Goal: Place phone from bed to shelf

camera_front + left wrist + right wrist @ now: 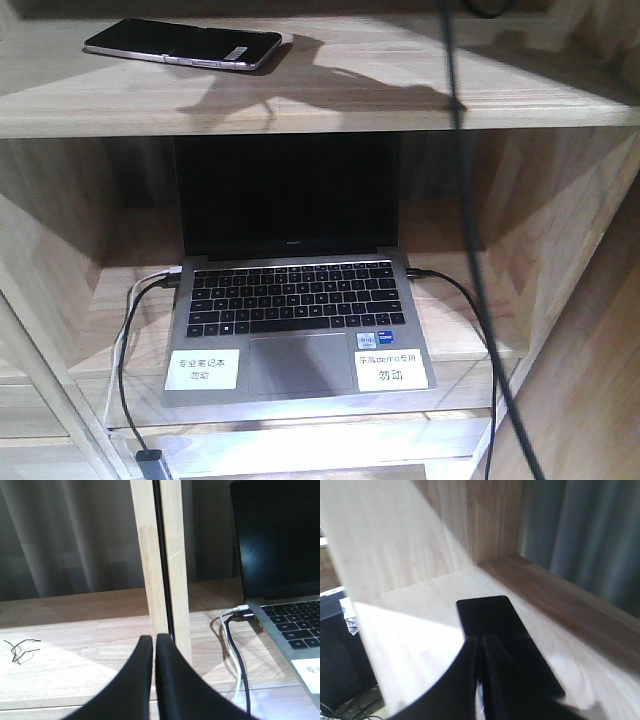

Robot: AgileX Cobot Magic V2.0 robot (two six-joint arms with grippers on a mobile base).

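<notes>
The phone, a glossy black slab with a pale rim and a small white sticker, lies flat on the upper plank of the light wood shelf. In the right wrist view the phone rests on the plank near the back corner. My right gripper hangs shut over its near end, with nothing seen between the fingers. My left gripper is shut and empty at the lower compartment, facing a wooden upright. The bed is out of view.
A grey laptop stands open in the lower compartment, with cables plugged into its left side. A black cable hangs down the front at the right. A small twisted wire lies on the plank at the left.
</notes>
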